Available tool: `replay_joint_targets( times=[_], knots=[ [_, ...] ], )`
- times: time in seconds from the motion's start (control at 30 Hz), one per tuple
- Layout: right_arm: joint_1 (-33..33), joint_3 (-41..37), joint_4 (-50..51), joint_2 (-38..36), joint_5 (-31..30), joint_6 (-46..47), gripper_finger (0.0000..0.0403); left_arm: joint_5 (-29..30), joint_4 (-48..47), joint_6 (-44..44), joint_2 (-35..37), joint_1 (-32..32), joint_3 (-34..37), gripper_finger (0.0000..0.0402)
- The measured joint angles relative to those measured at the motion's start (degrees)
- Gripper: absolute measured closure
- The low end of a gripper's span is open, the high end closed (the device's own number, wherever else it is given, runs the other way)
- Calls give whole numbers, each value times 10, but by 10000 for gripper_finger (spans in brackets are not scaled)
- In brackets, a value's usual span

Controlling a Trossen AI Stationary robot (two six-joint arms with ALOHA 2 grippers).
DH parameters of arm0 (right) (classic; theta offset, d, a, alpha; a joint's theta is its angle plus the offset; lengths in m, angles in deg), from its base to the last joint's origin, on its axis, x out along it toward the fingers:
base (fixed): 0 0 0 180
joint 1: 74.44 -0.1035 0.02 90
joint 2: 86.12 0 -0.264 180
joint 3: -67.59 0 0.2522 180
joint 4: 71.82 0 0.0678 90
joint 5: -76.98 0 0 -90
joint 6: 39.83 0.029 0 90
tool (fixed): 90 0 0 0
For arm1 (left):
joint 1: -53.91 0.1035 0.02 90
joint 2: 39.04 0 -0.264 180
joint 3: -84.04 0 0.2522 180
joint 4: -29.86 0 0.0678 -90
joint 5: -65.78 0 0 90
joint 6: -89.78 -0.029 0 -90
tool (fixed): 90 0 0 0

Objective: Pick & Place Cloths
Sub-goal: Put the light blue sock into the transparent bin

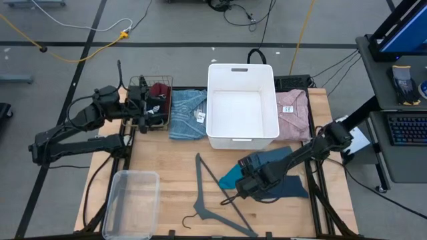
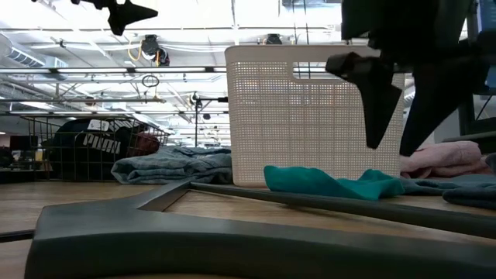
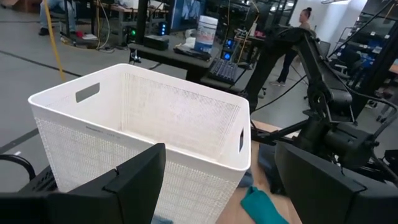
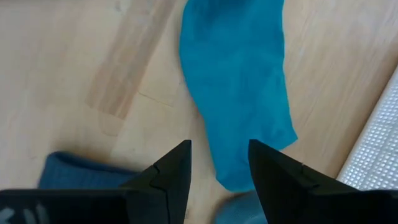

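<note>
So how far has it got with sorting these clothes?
Nothing looks done: the white plastic basket shows empty. In hand: the right gripper hangs open above the teal cloth, holding nothing. Left: that cloth, the slate-blue one, the folded light-blue and pink garments. The left gripper waits, open, by the wire basket.

Tabletop (image 1: pixel 167 193): pale wood, matt. Bin (image 1: pixel 242 137): white plastic, perforated walls. Teal cloth (image 4: pixel 239 93): soft, matt. Hanger (image 1: pixel 217 200): grey plastic. Basket (image 1: pixel 152 83): dark wire.

Slate-blue cloth (image 1: pixel 293 185) partly under right arm
</note>
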Motion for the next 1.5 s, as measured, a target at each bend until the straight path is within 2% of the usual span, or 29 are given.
replay_joint_targets(
  times=[0.3, 0.43, 0.6, 0.8, 0.97, 1.1, 1.27, 1.5],
  knots=[
    [6, -1, -6, 36, -2, -14, 248, 0, -6, 0, 0, 0, 0, 94],
    [11, -6, -15, 51, -32, -14, 248, 0, -6, 0, 0, 0, 0, 94],
    [18, -6, -13, 74, -31, -13, 257, 0, -6, 1, 0, 0, 0, 94],
    [16, -5, -14, 85, -30, -14, 289, 0, -6, 4, 0, 0, 0, 94],
    [16, -5, -11, 85, -27, 12, 346, 0, -6, 6, 0, 0, 0, 94],
    [16, -7, -8, 75, -11, 39, 395, 0, -6, 7, 0, 0, 0, 94],
    [18, -8, -9, 37, 6, 74, 397, -18, -6, 40, 0, 0, 0, 94],
    [18, -7, -13, -52, 19, 129, 400, -100, -5, 146, 0, 0, 0, 94]
  ],
)
